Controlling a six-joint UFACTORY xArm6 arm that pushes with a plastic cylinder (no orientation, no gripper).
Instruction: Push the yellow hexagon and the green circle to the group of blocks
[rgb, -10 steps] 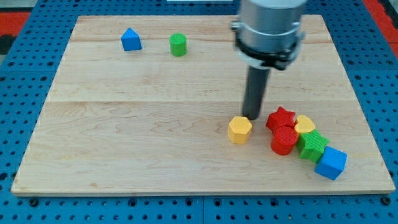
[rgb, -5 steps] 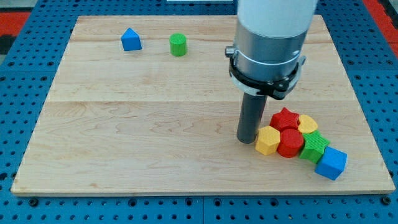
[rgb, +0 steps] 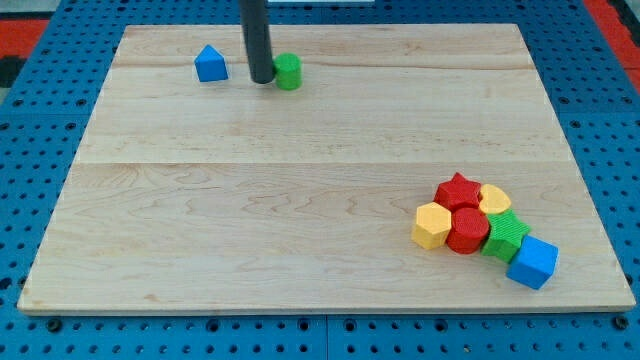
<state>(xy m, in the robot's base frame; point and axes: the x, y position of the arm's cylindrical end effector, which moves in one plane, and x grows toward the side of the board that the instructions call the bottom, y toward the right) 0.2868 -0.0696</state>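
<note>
The yellow hexagon (rgb: 431, 225) sits at the left edge of the group of blocks at the view's lower right, touching the red circle (rgb: 465, 230). The green circle (rgb: 288, 71) stands near the view's top, left of centre. My tip (rgb: 261, 79) is down on the board right next to the green circle's left side, between it and a blue block (rgb: 210, 64).
The group also holds a red star (rgb: 458, 189), a yellow block (rgb: 492, 199), a green block (rgb: 505, 236) and a blue cube (rgb: 532, 263). The wooden board (rgb: 250, 200) lies on a blue pegboard surface.
The tip pushed the yellow hexagon right against the red circle, then crossed the board to the view's upper left and now stands beside the green circle.
</note>
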